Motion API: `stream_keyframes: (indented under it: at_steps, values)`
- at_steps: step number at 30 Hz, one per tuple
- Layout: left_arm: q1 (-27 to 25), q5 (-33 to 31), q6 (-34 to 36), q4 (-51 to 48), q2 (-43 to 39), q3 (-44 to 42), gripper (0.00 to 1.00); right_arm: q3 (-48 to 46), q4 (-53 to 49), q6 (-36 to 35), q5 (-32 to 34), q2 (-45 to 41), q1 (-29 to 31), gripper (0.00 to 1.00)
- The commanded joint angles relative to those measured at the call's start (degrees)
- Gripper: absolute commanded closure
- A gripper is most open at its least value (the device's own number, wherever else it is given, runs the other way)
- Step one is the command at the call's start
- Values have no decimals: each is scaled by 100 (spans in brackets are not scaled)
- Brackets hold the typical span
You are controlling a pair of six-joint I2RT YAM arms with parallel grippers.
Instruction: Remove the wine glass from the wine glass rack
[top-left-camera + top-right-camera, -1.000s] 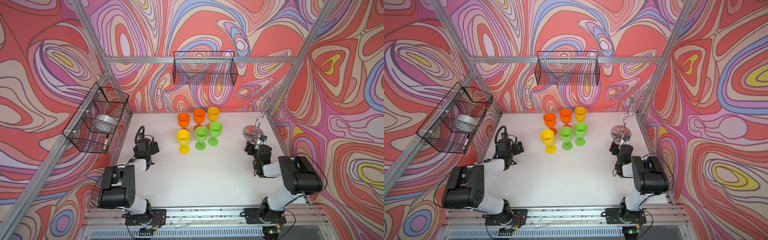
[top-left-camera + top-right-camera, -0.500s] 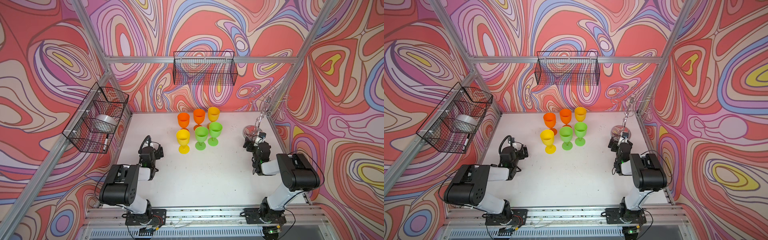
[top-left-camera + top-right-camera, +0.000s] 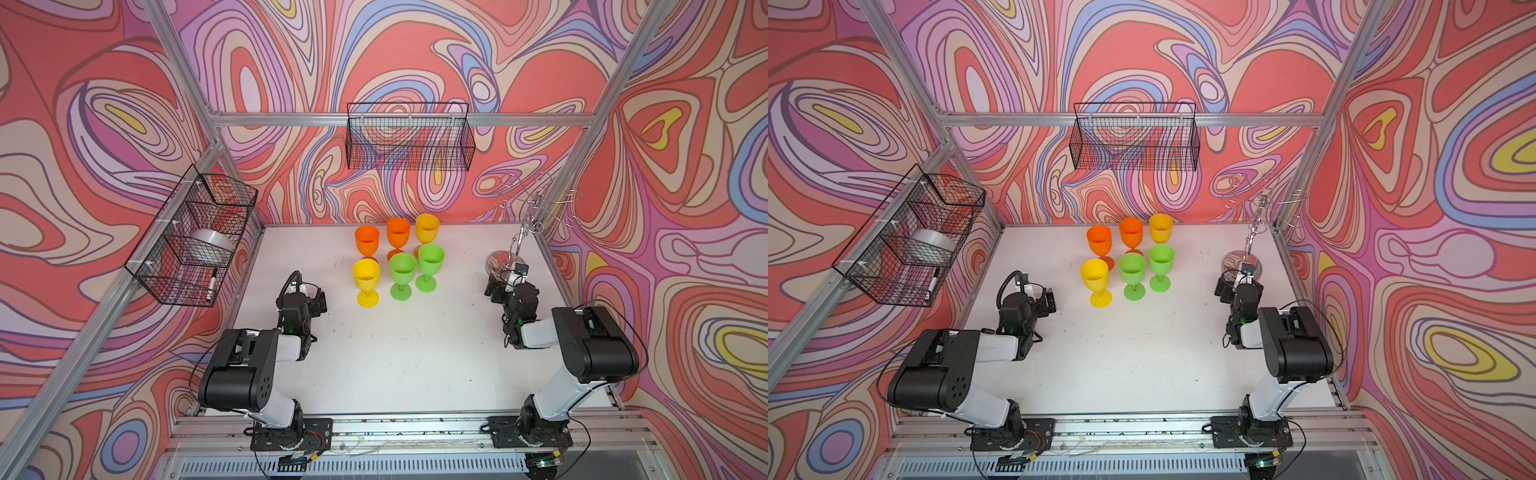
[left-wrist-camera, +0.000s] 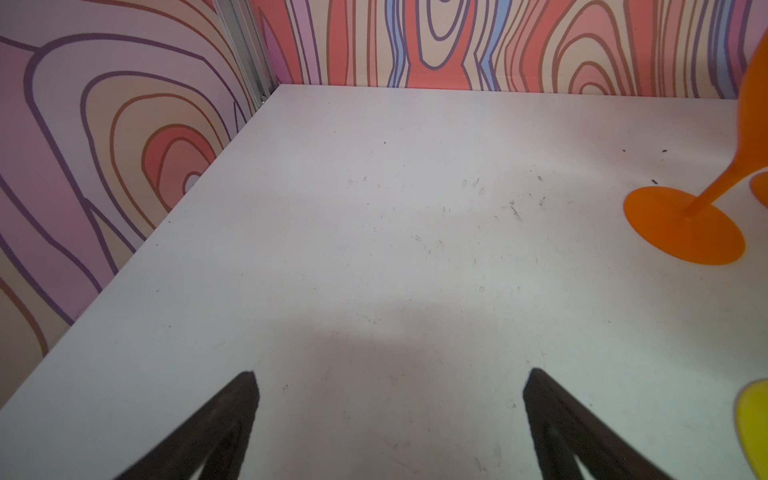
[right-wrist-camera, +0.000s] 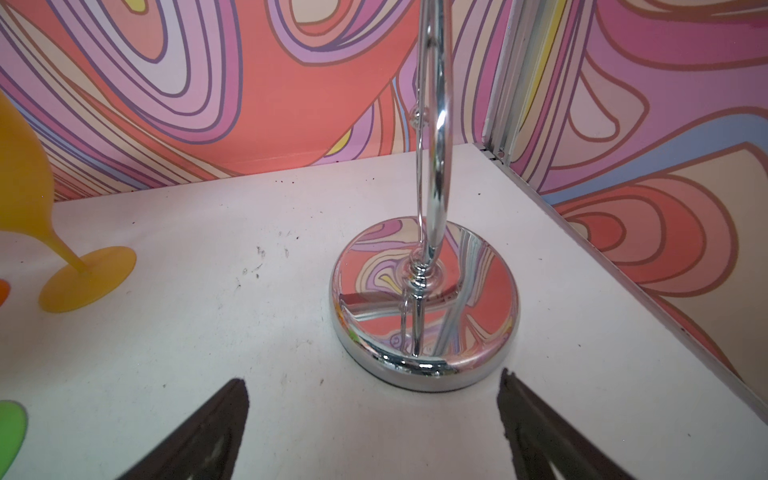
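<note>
The right gripper (image 5: 374, 388) stands wide and empty with the wine glass rack (image 5: 424, 307) just ahead of its tips, and the left gripper (image 4: 390, 380) is likewise spread, empty, above the table (image 4: 415, 208).

wine glass rack (image 3: 1251, 235) near right gripper (image 3: 1237, 284)

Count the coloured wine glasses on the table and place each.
6, in two rows near the back. Back row, left to right: left orange glass, middle orange glass, amber glass. Front row: yellow glass, green glass, second green glass. None looks hidden.
</note>
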Motion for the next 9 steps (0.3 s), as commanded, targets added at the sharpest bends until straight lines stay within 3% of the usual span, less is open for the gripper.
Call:
stream_keyframes:
  at_steps: [1,9]
  values:
    - [9,-27,77,230,-7,0,0,83,-98,-33,61,84,30,2]
    - [9,-37,84,252,6,-7,0,25,-21,-42,59,57,29,2]
